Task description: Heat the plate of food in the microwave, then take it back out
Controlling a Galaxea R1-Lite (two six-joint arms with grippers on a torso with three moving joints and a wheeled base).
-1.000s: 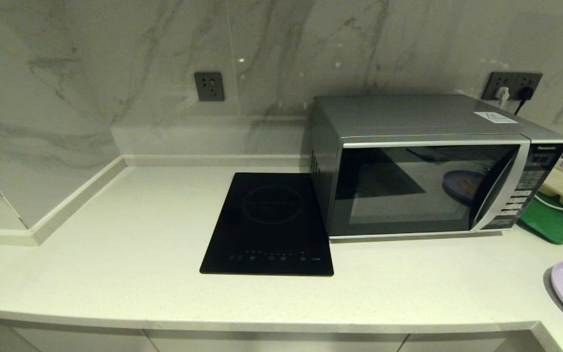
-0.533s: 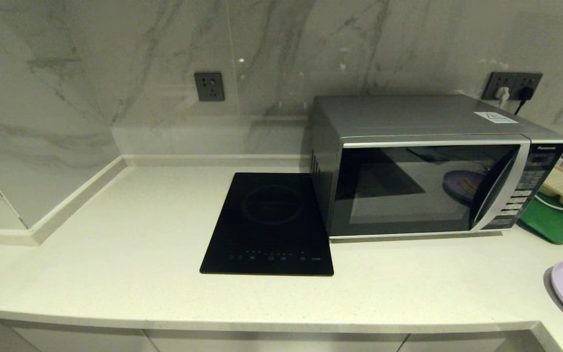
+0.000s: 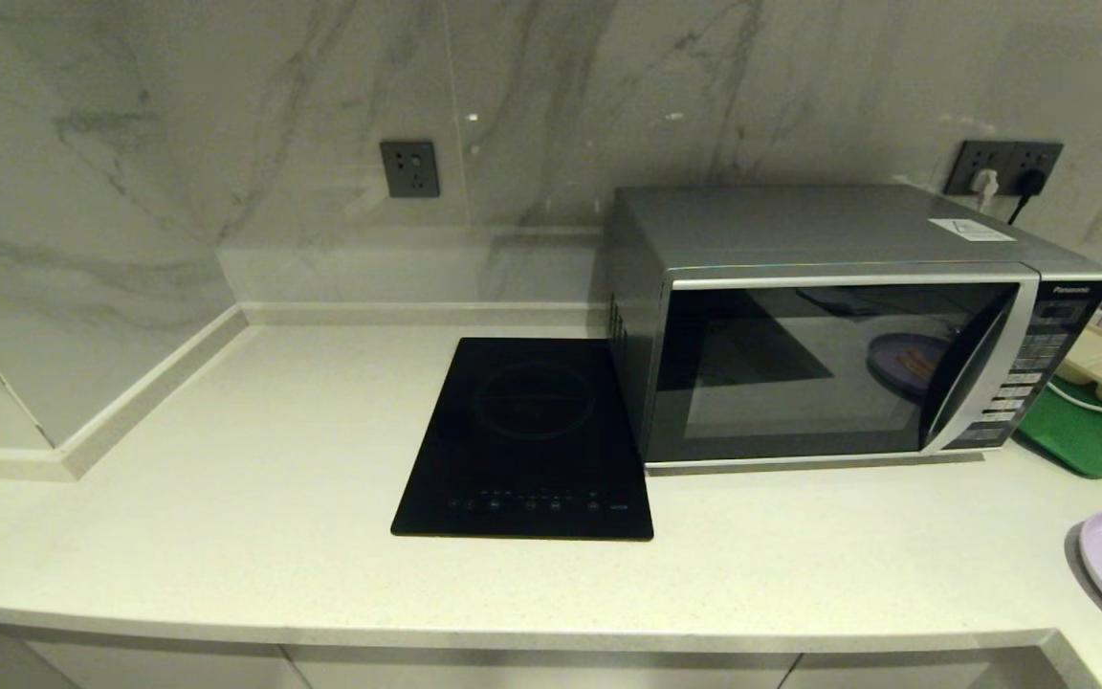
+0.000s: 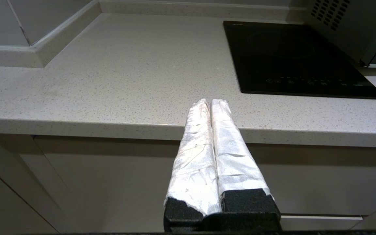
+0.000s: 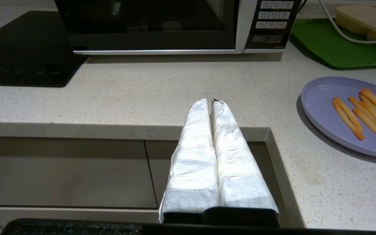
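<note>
Lilac plate of food [image 5: 348, 114] lies on the counter [image 3: 226, 536] as before, outside the closed microwave [image 3: 848, 364], so you see nothing changed in the head view; left gripper [image 4: 211, 101] and right gripper [image 5: 210, 101] point forward in front of the counter, jaws pressed together and empty.

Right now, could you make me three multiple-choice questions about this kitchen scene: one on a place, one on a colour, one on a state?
1. Where is the plate of food?
A. inside the microwave
B. on the counter, right of the microwave
C. on the cooktop

2. What colour is the tray?
A. green
B. red
C. blue

3. How is the microwave door?
A. wide open
B. removed
C. closed

Answers:
1 B: the plate lies on the bare counter at the right edge.
2 A: the tray beside the microwave is green.
3 C: the dark glass door sits flush with the front.
</note>
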